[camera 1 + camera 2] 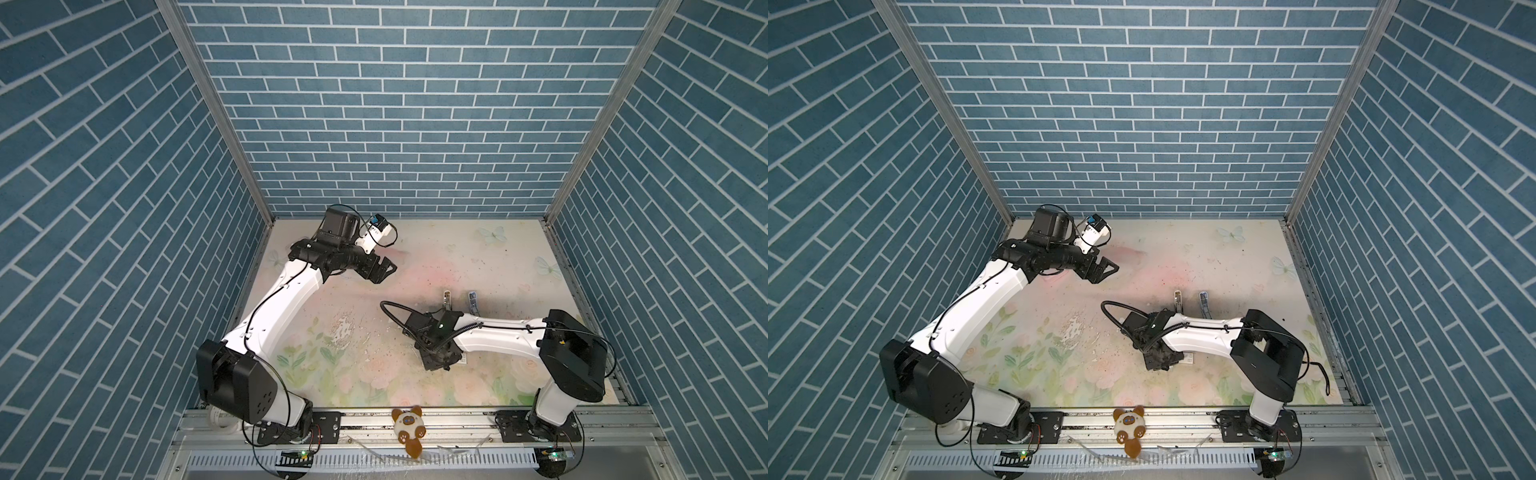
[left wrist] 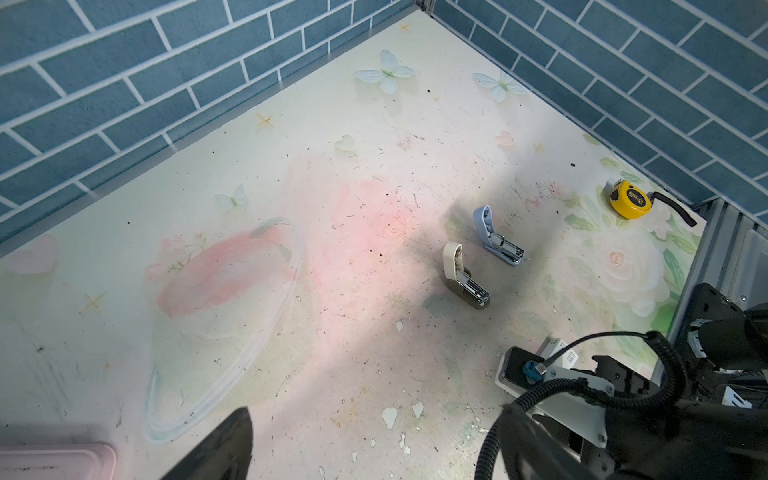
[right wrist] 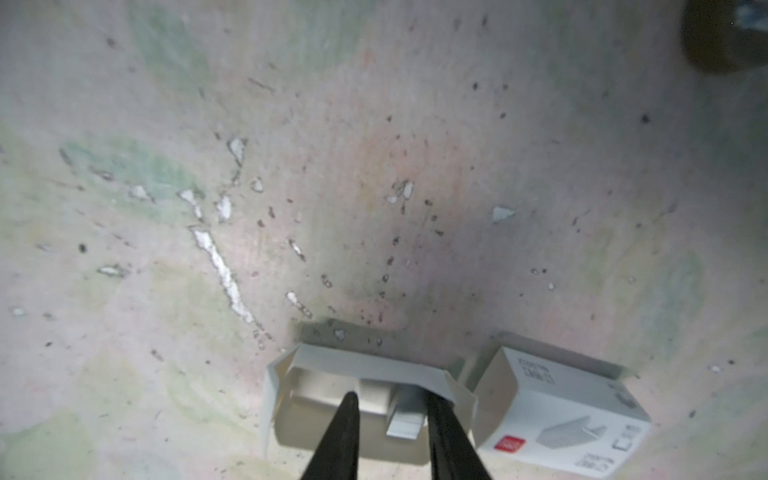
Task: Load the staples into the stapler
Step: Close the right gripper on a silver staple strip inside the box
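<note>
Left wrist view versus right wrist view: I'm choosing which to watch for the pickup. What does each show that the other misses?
Only the left wrist view: two open staplers, the cream stapler and the blue stapler, plus a yellow tape measure. Only the right wrist view: the staples in the white tray, the right gripper straddling them, and the red mark on the sleeve. Both: the floral table.

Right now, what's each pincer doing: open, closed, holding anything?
Left pincer: open, holding nothing.
Right pincer: jaws slightly apart inside the white tray, astride the staples; grip cannot be told.
</note>
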You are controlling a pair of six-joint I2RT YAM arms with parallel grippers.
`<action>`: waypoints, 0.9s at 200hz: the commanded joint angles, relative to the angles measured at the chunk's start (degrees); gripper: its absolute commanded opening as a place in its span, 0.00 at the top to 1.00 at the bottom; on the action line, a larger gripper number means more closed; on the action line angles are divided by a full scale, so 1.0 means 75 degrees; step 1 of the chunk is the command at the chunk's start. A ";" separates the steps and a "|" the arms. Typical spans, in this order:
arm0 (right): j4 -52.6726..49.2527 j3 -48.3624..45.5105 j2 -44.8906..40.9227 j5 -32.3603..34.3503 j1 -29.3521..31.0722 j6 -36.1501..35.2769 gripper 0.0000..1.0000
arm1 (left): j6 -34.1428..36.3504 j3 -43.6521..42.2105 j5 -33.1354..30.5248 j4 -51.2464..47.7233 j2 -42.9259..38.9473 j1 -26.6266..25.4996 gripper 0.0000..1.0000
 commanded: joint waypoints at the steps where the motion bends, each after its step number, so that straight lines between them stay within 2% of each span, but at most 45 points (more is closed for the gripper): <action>1: -0.0329 0.0231 0.0141 0.0225 0.0071 0.0135 0.69 | -0.0031 -0.0096 0.0089 0.0076 -0.0168 0.0034 0.06; 84: -0.0110 0.0242 0.0219 0.0184 0.0094 0.0078 0.70 | -0.0039 -0.0131 0.0094 0.0101 -0.0175 0.0039 0.07; 180: 0.0324 0.0521 0.0463 0.0153 0.0198 -0.0663 0.71 | -0.0019 -0.0184 0.0015 0.0112 -0.0335 0.0081 0.06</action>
